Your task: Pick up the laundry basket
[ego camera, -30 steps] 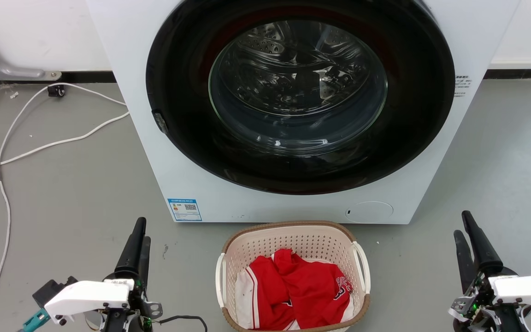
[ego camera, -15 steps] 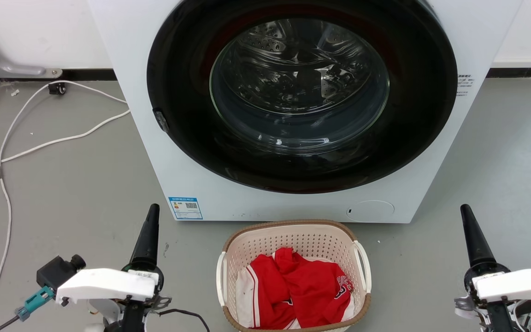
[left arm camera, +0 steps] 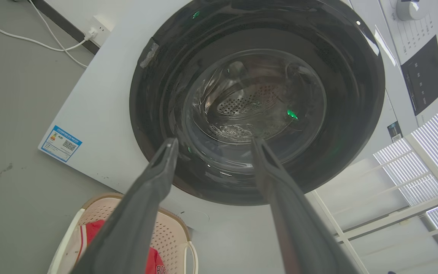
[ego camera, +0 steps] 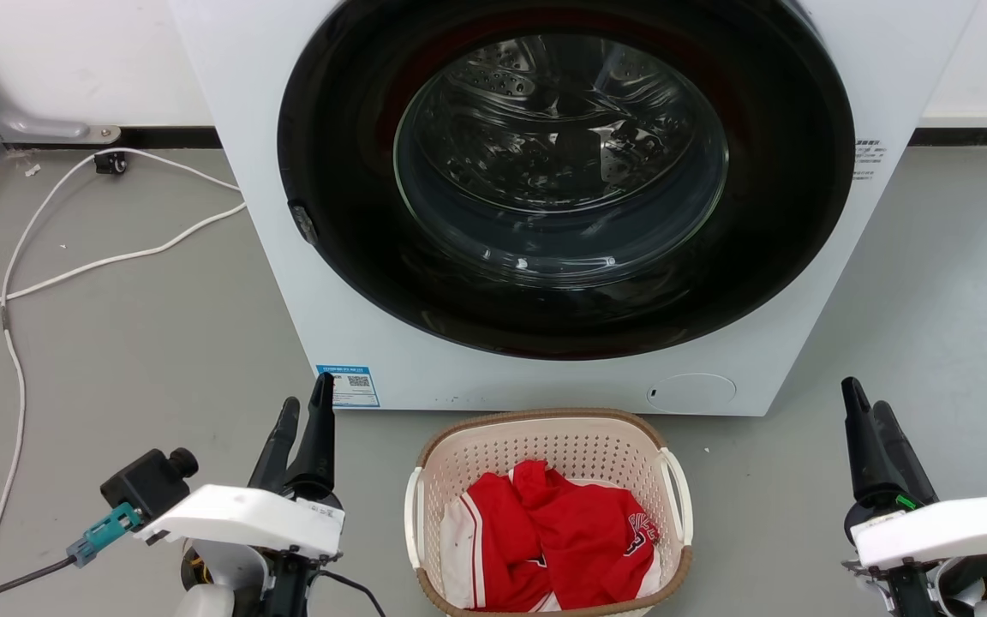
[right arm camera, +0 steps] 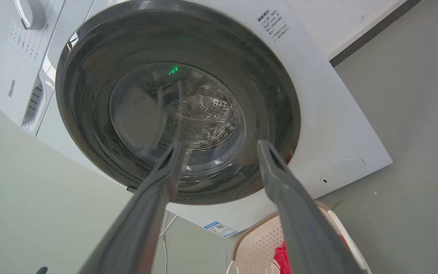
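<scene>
The laundry basket [ego camera: 545, 447] is cream perforated plastic with a brown rim and white loop handles [ego camera: 678, 493]. It stands on the floor just in front of the washing machine and holds red and white clothing [ego camera: 566, 536]. My left gripper [ego camera: 305, 394] hovers open to the basket's left, fingers pointing toward the machine, nothing between them. Well off to the basket's right, my right gripper [ego camera: 864, 397] is open and empty too. A corner of the basket [left arm camera: 169, 232] appears below the open left gripper [left arm camera: 214, 142]. Bare floor lies under the open right gripper [right arm camera: 221, 145].
A white front-loading washing machine [ego camera: 236, 103] with a large dark round door [ego camera: 562, 180] rises right behind the basket. White cables [ego camera: 31, 257] trail over the grey floor at the left. Bare floor lies on both sides of the basket.
Both grippers have rolled, so their two fingers now show side by side. The left gripper has shifted right toward the basket. The basket has stayed put.
</scene>
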### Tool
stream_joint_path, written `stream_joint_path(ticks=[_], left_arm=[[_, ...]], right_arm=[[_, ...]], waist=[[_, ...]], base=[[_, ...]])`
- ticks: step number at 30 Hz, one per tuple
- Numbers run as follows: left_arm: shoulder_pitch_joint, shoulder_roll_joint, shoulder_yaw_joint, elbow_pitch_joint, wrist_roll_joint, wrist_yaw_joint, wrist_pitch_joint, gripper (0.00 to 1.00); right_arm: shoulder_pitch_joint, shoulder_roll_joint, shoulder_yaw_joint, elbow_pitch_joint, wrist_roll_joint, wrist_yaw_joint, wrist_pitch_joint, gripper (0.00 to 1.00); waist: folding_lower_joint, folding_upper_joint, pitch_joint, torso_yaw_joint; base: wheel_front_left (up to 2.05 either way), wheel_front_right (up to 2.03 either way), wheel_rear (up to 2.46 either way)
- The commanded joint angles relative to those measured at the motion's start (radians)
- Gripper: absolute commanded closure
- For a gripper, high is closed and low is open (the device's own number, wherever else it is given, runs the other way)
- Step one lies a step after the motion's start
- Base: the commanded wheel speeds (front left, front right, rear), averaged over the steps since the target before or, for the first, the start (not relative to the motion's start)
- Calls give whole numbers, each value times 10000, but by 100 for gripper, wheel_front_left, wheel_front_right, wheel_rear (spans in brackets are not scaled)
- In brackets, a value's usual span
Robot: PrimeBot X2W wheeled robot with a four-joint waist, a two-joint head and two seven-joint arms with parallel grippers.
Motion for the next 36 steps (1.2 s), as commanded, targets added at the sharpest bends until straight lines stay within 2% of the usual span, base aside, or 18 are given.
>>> stream_joint_path(ticks=[1, 18, 36], left_arm=[[-299, 28, -79, -90, 387, 22, -92, 0], [-405, 155, -586, 257, 2921, 256, -611, 0], [-576, 226, -987, 613, 4772, 452, -1051, 0]], right_arm=[[43, -8, 22, -244, -386, 12, -69, 0], [440, 4, 75, -833, -2859, 16, 55, 0], [731, 16, 80, -1334, -4881, 19, 382, 0]], waist=[[0, 0, -2, 5], [0, 0, -47, 48], [0, 0, -6, 99]], base=[[0, 0, 0], [0, 0, 0], [0, 0, 0]])
